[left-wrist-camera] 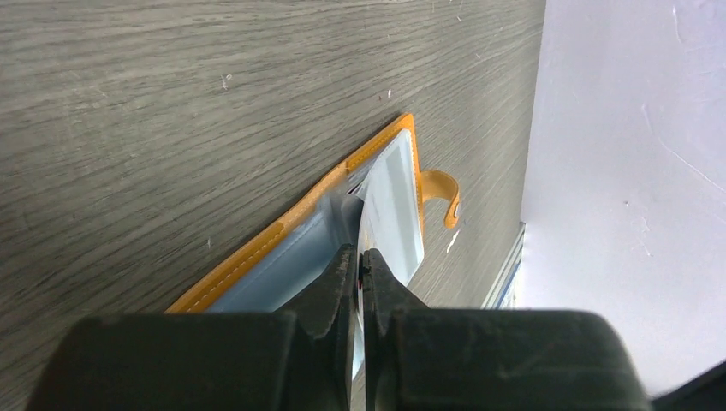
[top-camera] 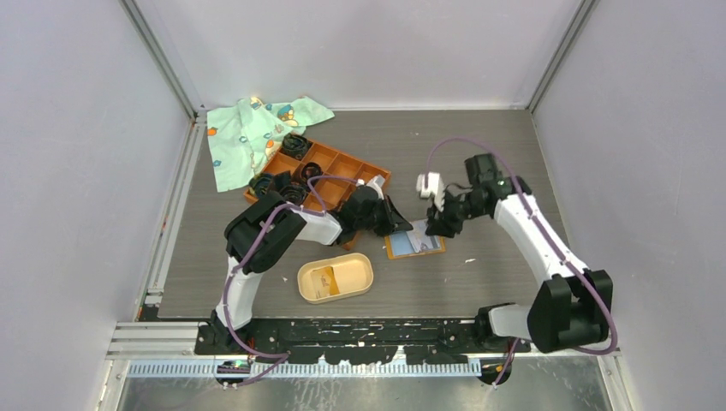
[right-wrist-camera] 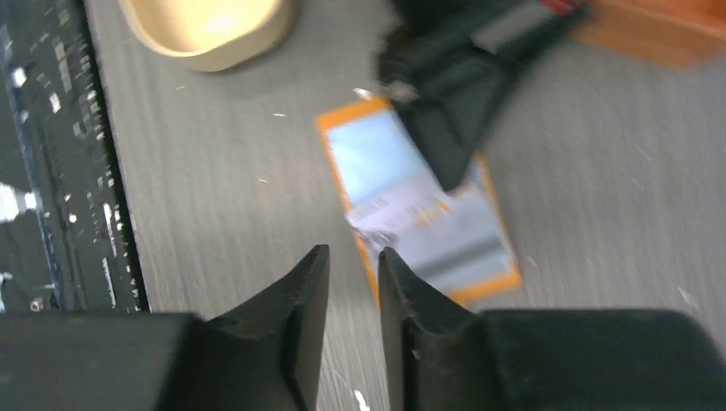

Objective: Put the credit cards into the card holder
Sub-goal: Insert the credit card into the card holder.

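Observation:
The orange wallet (top-camera: 415, 241) lies open on the table, its blue-grey inside up. My left gripper (left-wrist-camera: 360, 253) is shut on the edge of a thin pale plastic sleeve page of the wallet (left-wrist-camera: 248, 257), lifted up. From above, the left gripper (top-camera: 395, 221) is at the wallet's left side. My right gripper (right-wrist-camera: 354, 253) hovers above the wallet's (right-wrist-camera: 419, 205) near corner, jaws a little apart with nothing between them; the top view shows the right gripper (top-camera: 438, 227) over the wallet's right part. The beige plastic tray (top-camera: 360, 276) sits in front of the left arm, a flat yellowish thing (top-camera: 321, 281) in its left half.
The orange grid tray (top-camera: 342, 167) with black coiled bands (top-camera: 295, 145) stands behind the left arm. A green patterned cloth (top-camera: 248, 133) lies at the back left. The wallet's snap strap (left-wrist-camera: 441, 195) sticks out at its far side. The black base rail (top-camera: 342, 330) runs along the near edge.

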You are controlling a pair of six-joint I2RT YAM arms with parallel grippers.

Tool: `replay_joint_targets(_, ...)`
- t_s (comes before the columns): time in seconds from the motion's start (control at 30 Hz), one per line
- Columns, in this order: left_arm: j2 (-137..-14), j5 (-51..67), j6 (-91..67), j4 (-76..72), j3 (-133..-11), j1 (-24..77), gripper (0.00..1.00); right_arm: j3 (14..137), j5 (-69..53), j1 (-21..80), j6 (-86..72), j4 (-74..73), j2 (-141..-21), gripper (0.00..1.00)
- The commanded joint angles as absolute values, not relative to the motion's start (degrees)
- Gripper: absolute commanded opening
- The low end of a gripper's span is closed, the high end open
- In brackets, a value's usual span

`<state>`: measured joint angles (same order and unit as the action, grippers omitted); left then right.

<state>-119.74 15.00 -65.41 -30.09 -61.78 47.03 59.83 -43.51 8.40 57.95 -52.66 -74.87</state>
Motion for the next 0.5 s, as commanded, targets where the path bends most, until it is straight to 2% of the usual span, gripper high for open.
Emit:
replay_joint_targets(0.0,-122.3,17.2,-64.4,-28.5,-63.0,46.5,0.05,52.8,-43.8,18.4,68.7,-41.5,-74.0,0.27)
replay_joint_targets(0.2,-123.1,19.3,-64.4,-29.3,-63.2,46.0,0.06,48.6,-28.2,28.6,62.3,-24.7,-78.1,0.13)
replay_joint_targets(0.47,-124.5,21.7,-65.0,-30.9,-63.2,45.1,0.07,48.1,-16.9,32.0,60.4,-19.3,-84.9,0.11)
